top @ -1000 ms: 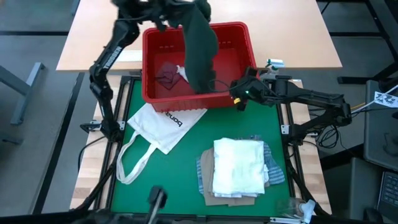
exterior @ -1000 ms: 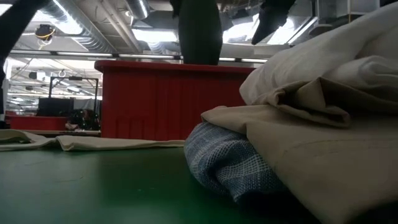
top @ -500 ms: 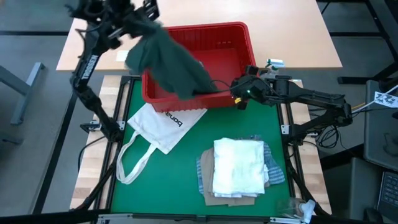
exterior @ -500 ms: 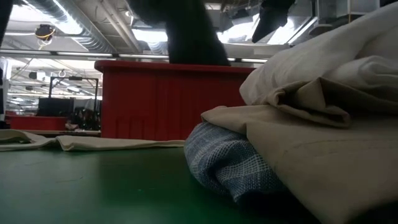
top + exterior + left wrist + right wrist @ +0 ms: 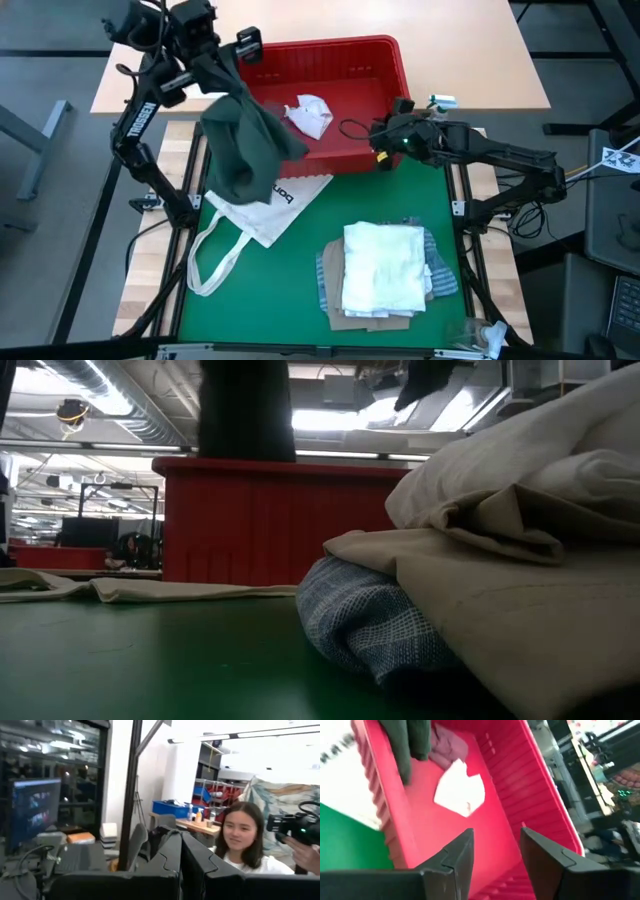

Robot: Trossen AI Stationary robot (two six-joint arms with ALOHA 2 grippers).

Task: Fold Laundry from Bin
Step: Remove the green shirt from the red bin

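Note:
The red bin [image 5: 345,60] stands at the table's far edge. In it lie a small white piece [image 5: 308,116] and a maroon piece [image 5: 448,749]. My left gripper [image 5: 218,62] is shut high above the bin's left wall, and the dark green-grey top [image 5: 245,140] hangs from it. My right gripper [image 5: 495,851] is open above the bin's near right corner [image 5: 385,150], with nothing between its fingers. A folded pile of laundry [image 5: 385,265] lies on the green mat at the near right. My left gripper is shut on an upper part of the dark top [image 5: 226,78]; the cloth bunches there, and its own wrist view does not show the contact. The top hangs slack below the fingers, across the bin's left wall. The low view hides its lower end behind the bin's wall [image 5: 270,520].
A white tote bag [image 5: 262,205] with long straps lies flat on the mat in front of the bin's left half. Free green mat [image 5: 280,300] lies near the front edge. A person [image 5: 242,840] stands in the room beyond the table.
My left gripper has swung toward the table's left edge and risen, turning as it went. The dark top has come out of the bin with it. It now hangs over the bin's left wall, and the white piece in the bin shows uncovered.

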